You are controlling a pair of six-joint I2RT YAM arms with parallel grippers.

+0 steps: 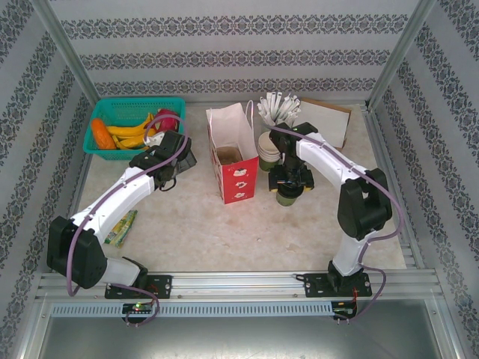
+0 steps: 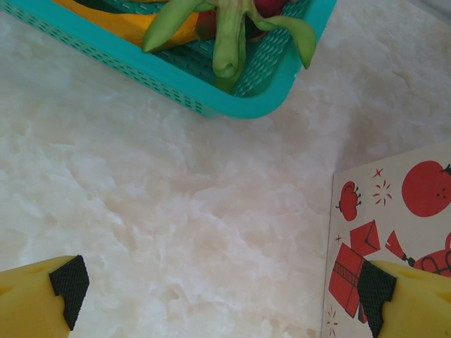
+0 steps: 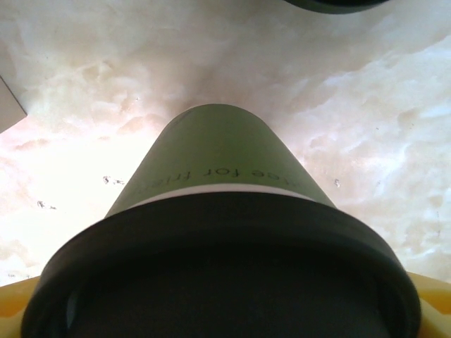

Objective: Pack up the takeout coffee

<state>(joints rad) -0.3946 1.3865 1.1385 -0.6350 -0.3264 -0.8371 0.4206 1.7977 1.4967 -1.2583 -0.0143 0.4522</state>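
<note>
We see the coffee [image 1: 289, 196] standing upright on the worktop [image 1: 194, 224], just right of the bag [image 1: 234, 161] and on the near side of the stack of lidless cups [image 1: 268, 147]. Its long axis is vertical, with the black lid [image 3: 218, 282] on top.

The right arm reaches down over it. In the right wrist view the right fingers [image 3: 438, 313] show as yellow slivers at the 2 bottom corners with the lid between them, so the cup sits straight ahead of the fingers and inside their span. We cannot tell whether the pads touch the cup, because the lid hides any contact.

The left fingers [image 2: 28, 299] are spread wide with nothing between them. They hang over bare worktop between the basket [image 2: 232, 107] and the printed side of the bag, well apart from the coffee.

We judge the right arm to be the one for this pick, as it is much the nearer. The bag stands taller than the cup with its mouth facing up, so the move turns on a firm hold, a lift clear of the bag's rim, a short carry to the left, then a straight descent that keeps the cup upright
</note>
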